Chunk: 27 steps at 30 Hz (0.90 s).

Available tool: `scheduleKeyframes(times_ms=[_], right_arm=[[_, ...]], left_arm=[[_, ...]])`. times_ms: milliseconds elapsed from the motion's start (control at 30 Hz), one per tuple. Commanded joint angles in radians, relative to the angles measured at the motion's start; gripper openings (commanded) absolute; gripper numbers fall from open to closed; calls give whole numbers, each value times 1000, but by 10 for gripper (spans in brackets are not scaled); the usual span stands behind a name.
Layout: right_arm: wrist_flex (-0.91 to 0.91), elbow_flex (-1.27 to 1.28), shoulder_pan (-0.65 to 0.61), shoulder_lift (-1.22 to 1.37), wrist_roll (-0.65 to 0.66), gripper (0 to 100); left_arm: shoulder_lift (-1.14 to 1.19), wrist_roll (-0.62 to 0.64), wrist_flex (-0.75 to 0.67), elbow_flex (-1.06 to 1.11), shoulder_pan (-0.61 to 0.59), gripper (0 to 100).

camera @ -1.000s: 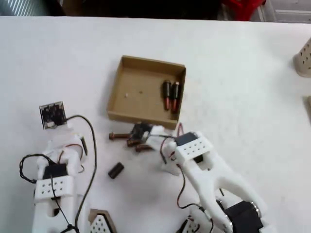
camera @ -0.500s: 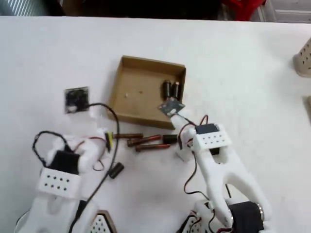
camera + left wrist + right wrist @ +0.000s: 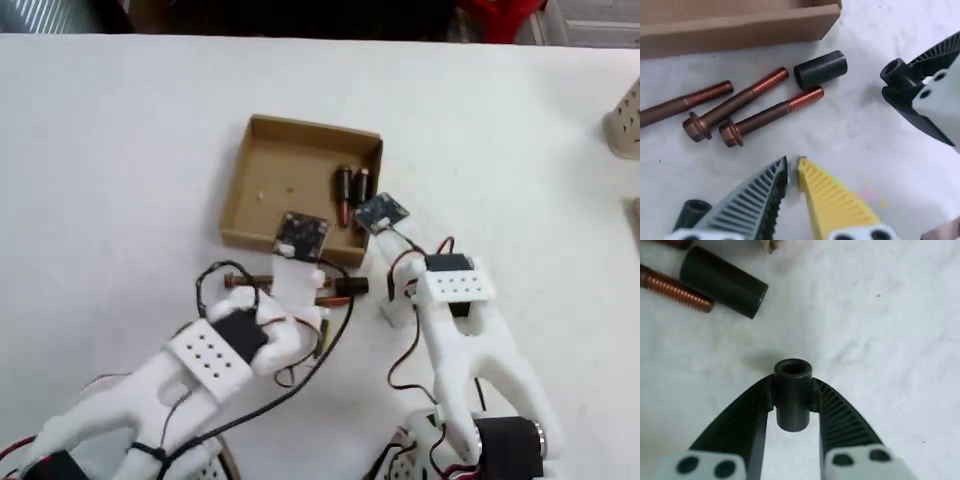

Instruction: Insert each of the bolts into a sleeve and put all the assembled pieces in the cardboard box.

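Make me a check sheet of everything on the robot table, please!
Surface: white table.
Job's things: two assembled pieces in box; three bolts and two loose sleeves outside it.
Clutter: beige holed block at table edge.
Grippers: left gripper shut, empty; right gripper shut on held sleeve.
Cables: black cable on left arm; red wires on right arm.
Surroundings: red thing beyond the table.
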Motion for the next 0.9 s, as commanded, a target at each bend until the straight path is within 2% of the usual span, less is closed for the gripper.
scheduleKeyframes(times_ms=[0,67,267,600,867], right_arm=[[-15,-44,10,-15,2,16],[-16,-44,10,-15,2,16],[-28,-41,4,-15,35,16],[-70,-17,-5,-15,44,16],[-70,-12,-5,-15,71,16]], left_arm=[[65,81,-78,-46,19,238],[116,109,-84,-52,8,283],[266,140,-150,-98,-62,286],[430,195,-155,-193,-153,290],[582,227,-114,-310,-177,290]])
